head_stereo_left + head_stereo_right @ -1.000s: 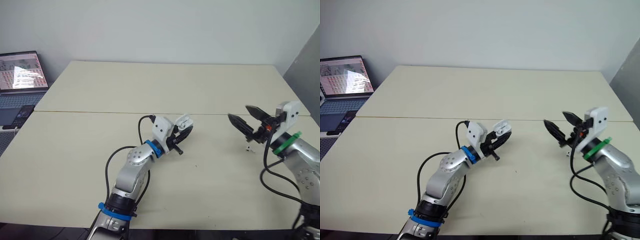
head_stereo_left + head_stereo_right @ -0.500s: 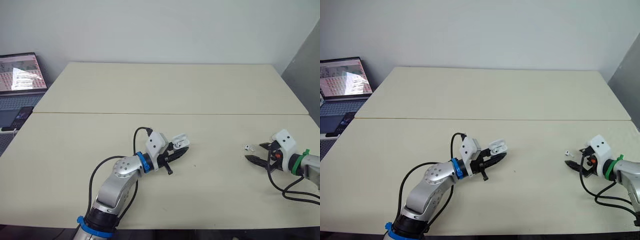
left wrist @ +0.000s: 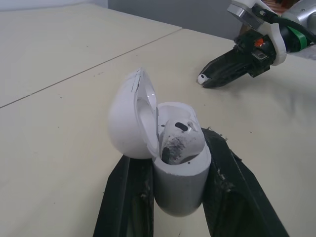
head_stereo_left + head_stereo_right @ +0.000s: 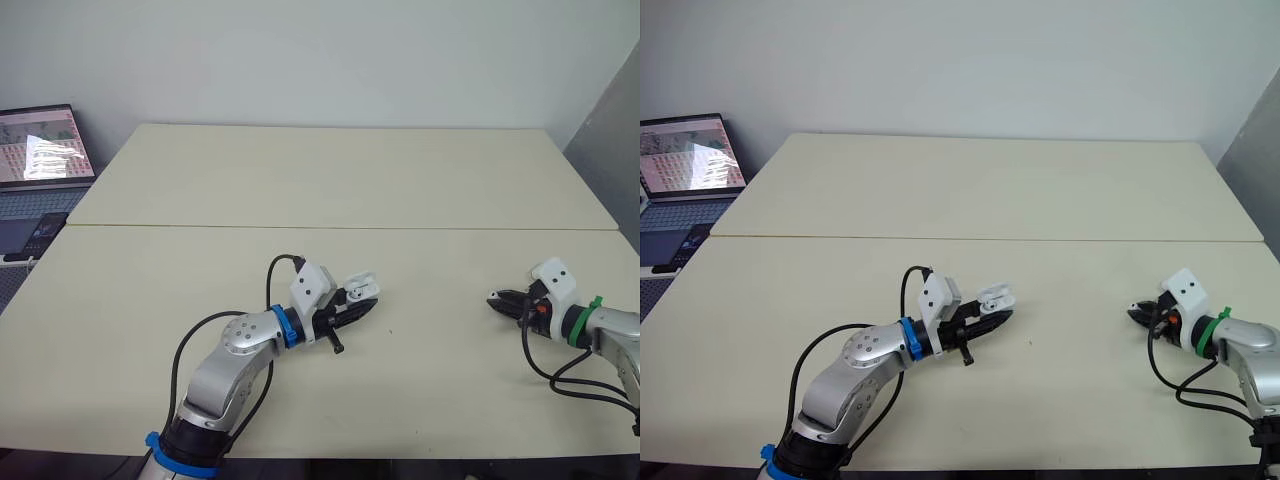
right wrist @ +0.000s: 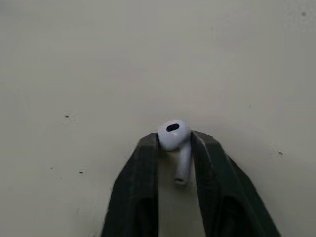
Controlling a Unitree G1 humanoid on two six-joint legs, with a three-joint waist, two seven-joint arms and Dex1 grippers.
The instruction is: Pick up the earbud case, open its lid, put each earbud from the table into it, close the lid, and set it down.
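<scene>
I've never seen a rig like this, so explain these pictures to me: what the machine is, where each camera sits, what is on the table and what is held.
This is a humanoid robot with two arms, each ending in a gripper of two black fingers. Two pictures come from a camera on its head, looking down over a pale table; the other two come from cameras on its wrists, looking along each gripper's fingers. The left gripper holds a white earbud case with its lid open and a first earbud already seated inside. The right gripper, low at the table, pinches the second earbud between its fingers. An open laptop stands beyond the table's left edge.
</scene>
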